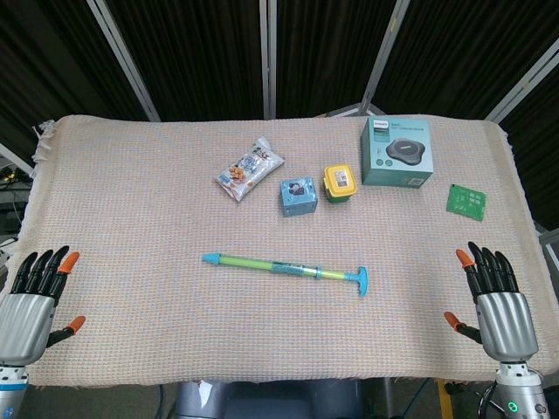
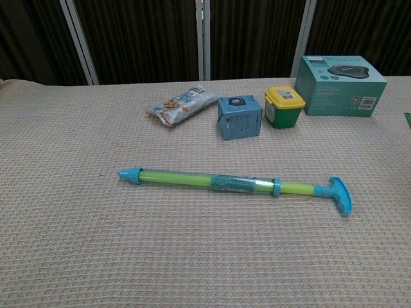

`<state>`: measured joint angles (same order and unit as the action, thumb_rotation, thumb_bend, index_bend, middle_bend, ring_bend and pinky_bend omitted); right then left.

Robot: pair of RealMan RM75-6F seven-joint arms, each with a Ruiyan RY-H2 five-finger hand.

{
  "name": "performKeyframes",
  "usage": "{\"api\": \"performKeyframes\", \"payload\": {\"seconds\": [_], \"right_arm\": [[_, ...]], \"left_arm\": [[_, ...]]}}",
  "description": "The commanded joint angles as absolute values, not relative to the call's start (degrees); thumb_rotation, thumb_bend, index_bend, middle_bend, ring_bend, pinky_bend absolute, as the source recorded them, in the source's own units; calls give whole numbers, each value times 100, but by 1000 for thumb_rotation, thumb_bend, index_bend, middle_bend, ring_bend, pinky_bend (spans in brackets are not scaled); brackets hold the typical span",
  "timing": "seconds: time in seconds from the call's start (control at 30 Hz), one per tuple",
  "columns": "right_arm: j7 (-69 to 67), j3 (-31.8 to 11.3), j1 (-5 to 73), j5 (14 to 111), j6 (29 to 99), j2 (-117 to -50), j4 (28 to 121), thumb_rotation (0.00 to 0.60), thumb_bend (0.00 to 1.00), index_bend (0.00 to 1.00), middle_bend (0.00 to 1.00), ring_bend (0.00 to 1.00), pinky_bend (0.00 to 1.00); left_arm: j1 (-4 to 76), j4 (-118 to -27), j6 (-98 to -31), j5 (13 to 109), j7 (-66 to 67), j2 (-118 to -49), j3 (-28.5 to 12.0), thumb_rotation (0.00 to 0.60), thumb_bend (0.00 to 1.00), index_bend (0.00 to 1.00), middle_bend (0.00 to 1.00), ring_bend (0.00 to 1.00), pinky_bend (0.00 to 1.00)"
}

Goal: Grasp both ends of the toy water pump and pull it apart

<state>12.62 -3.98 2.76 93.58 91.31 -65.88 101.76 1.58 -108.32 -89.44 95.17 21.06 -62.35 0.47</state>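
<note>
The toy water pump (image 1: 284, 269) (image 2: 231, 183) lies flat in the middle of the table, a yellow-green tube with a blue nozzle tip on the left and a blue T-handle on the right. My left hand (image 1: 33, 301) hovers over the table's front left corner, fingers spread, holding nothing. At the front right corner my right hand (image 1: 493, 297) is likewise spread and empty. Both hands are far from the pump. The chest view shows neither hand.
Behind the pump stand a snack bag (image 1: 250, 169), a small blue box (image 1: 298, 197), a yellow-lidded green tub (image 1: 339, 183) and a teal carton (image 1: 398, 152). A green card (image 1: 465, 202) lies at the right. The woven cloth (image 1: 131, 227) covers the table.
</note>
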Motion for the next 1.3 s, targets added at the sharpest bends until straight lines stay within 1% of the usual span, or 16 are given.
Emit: {"api": "performKeyframes", "payload": {"seconds": [0.03,0.2,0.23,0.27,0.3,0.33,0.37,0.4,0.43,0.47,0.5,0.53,0.67,0.9,1.07,1.3], "right_arm": [[1264,-386,277,9358,9116,-6591,10171,600,0,0,0,0,0],[1256,-356,348,9267,8902,-6624,10112,600,0,0,0,0,0],[1244,-349,398,9204,8766,-6622,10117,600,0,0,29,7,0],[1217,-372,503,9143,8576,-6627,10106,600,0,0,93,54,0],[1207,-413,608,9118,8434,-6649,10063,600,0,0,251,201,1],[1207,-447,771,9071,8171,-6665,10001,600,0,0,463,406,74],[1196,-475,912,9007,7928,-6666,9986,600,0,0,599,558,189],[1170,-501,1017,8957,7753,-6666,9986,600,0,0,752,733,423],[1129,-536,1122,8884,7574,-6670,9991,600,0,0,824,811,601],[1072,-571,1230,8798,7385,-6678,10004,600,0,1,899,897,819],[976,-634,1400,8660,7096,-6696,10016,600,0,15,949,952,931],[892,-699,1572,8507,6804,-6720,10012,600,0,39,980,983,983],[783,-967,2223,7785,5737,-6933,9817,600,0,137,1000,1000,1000],[1403,-1103,3024,6739,4764,-7640,9175,600,0,265,1000,1000,1000],[1807,-1085,3362,6120,4533,-8067,8838,600,42,319,1000,1000,1000],[2057,-1073,3614,5646,4600,-8430,8554,600,104,373,1000,1000,1000]], "left_arm": [[159,-10829,-8939,9509,2107,-6237,45,600,0,0,0,0,0],[168,-10837,-8917,9475,2097,-6240,31,600,0,0,0,0,0],[177,-10831,-8903,9456,2109,-6246,20,600,0,0,0,0,0],[194,-10816,-8876,9420,2128,-6261,1,600,0,0,0,0,0],[211,-10808,-8845,9379,2142,-6276,-17,600,0,0,0,0,0],[240,-10797,-8791,9316,2166,-6301,-42,600,0,0,0,0,0],[266,-10788,-8745,9264,2190,-6326,-64,600,0,0,0,0,0],[285,-10779,-8714,9228,2212,-6343,-79,600,0,0,0,0,0],[305,-10770,-8679,9193,2237,-6362,-94,600,0,0,0,0,0],[326,-10760,-8641,9154,2263,-6380,-109,600,0,0,0,0,0],[358,-10749,-8581,9090,2303,-6406,-131,600,0,0,0,0,0],[386,-10740,-8530,9021,2338,-6433,-155,600,0,0,0,0,0],[469,-10695,-8384,8792,2479,-6533,-225,600,0,0,0,0,0],[575,-10593,-8214,8473,2668,-6664,-300,600,0,0,0,0,0],[635,-10512,-8118,8289,2787,-6748,-319,600,0,0,0,0,0],[691,-10461,-8070,8169,2894,-6820,-312,600,0,0,0,0,0]]}}
